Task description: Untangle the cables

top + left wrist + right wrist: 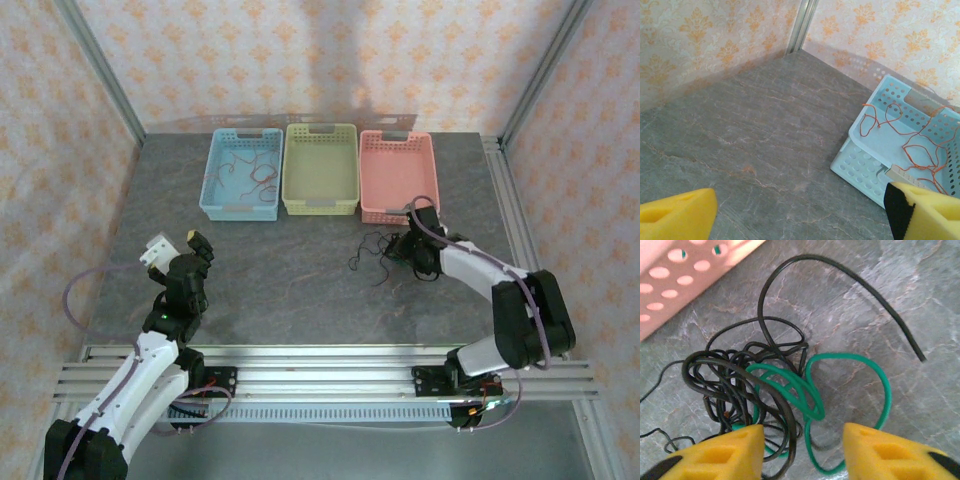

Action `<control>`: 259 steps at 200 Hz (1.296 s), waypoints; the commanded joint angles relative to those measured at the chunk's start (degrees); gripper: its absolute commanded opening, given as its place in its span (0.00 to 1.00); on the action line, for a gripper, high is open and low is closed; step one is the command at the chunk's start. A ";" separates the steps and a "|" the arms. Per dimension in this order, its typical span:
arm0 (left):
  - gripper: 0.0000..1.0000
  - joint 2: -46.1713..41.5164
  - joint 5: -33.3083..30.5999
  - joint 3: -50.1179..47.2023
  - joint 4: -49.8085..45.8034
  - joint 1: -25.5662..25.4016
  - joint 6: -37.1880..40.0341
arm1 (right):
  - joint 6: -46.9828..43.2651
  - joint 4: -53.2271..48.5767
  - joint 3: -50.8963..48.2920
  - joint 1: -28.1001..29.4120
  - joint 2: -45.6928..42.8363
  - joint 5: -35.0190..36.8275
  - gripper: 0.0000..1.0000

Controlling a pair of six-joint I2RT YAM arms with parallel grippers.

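Right wrist: right gripper [802, 450] is straddling green and black cables [790, 385], half-open. Pinching both is risking cinching them tighter. Left gripper [800, 217] is gaping wide.

The top external camera looks down from above and behind the arms, taking in the whole table [285, 292] to its far edge; the left wrist camera, raised off the surface, faces the far left corner and catches the blue basket [865, 155] – also seen overhead; the right wrist camera hangs close over the cables [800, 395] beside the pink basket [670, 285] – the overhead view's right-centre patch.
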 commanded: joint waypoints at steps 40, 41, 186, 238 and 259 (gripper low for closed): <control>0.88 -0.26 -0.79 0.73 -0.80 0.65 -0.98 | -2.15 1.73 0.77 0.07 -1.67 -5.37 0.05; 0.88 -0.28 -0.79 0.73 -0.81 0.65 -0.96 | -2.24 2.07 0.66 0.10 -1.88 -5.60 0.05; 0.88 1.65 7.97 0.22 4.42 0.65 1.51 | -20.93 21.13 14.50 21.22 10.27 -20.52 0.00; 0.87 5.52 18.02 1.77 7.48 0.65 3.93 | -25.27 20.59 20.38 19.13 21.75 -24.04 0.00; 0.88 7.56 22.96 2.26 9.40 0.58 4.65 | -26.11 28.01 15.82 18.80 23.04 -22.91 0.00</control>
